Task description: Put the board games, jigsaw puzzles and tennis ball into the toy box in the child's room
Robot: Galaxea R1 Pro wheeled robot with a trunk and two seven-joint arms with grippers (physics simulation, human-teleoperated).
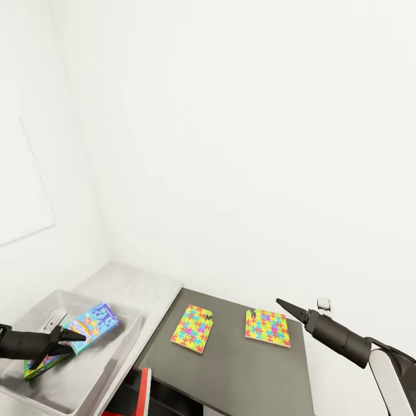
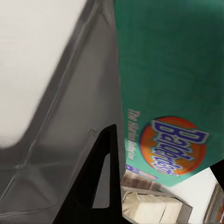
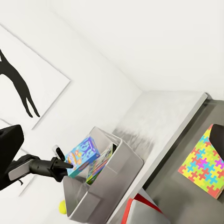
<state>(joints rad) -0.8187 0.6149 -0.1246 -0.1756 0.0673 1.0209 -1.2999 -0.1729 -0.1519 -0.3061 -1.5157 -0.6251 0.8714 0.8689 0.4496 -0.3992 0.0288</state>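
Head view: the left gripper (image 1: 69, 341), lower left, clamps the blue board game (image 1: 92, 327) over the toy box (image 1: 124, 315); its long axis tilts toward upper right. Right gripper (image 1: 289, 309) looks open.

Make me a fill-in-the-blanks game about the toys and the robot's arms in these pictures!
1. The number of jigsaw puzzles lying on the dark cabinet is ____.
2. The blue board game leans inside the grey ____.
3. The arm whose tool reaches into the toy box is the ____ one.
4. The wall behind the right tool is coloured ____.

Missing words: two; toy box; left; white.
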